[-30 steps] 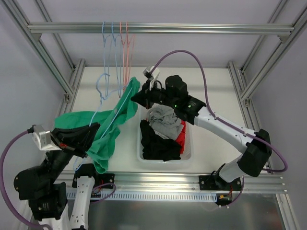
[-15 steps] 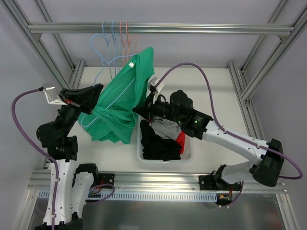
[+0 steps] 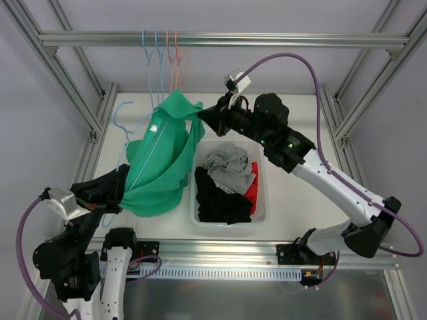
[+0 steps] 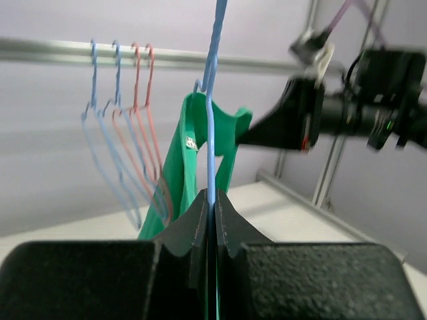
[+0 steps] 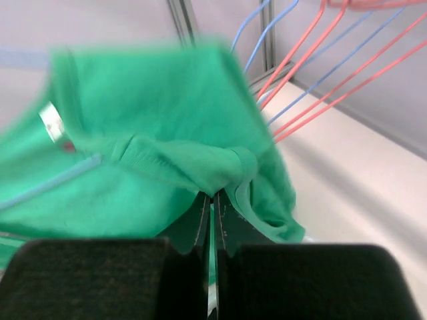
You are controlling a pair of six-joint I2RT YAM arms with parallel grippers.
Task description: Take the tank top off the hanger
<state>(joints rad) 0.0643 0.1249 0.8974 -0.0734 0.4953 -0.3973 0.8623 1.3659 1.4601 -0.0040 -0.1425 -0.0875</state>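
A green tank top (image 3: 163,157) hangs stretched on a light blue wire hanger (image 3: 127,127) above the table's left half. My left gripper (image 3: 120,190) is shut on the hanger's blue wire (image 4: 211,140) at the garment's lower left. My right gripper (image 3: 203,119) is shut on a fold of the tank top's strap (image 5: 223,167) at its upper right. In the left wrist view the tank top (image 4: 193,153) hangs beyond the fingers, with the right gripper (image 4: 250,137) at its right edge.
A white basket (image 3: 262,200) of grey, black and red clothes sits mid-table, right of the tank top. Blue and pink empty hangers (image 3: 165,60) hang from the rear rail (image 3: 267,40). They also show in the left wrist view (image 4: 120,127) and the right wrist view (image 5: 320,73).
My left gripper has swung back toward the near-left with the hanger. My right gripper has lifted up and back with the strap. The tank top now stretches between them.
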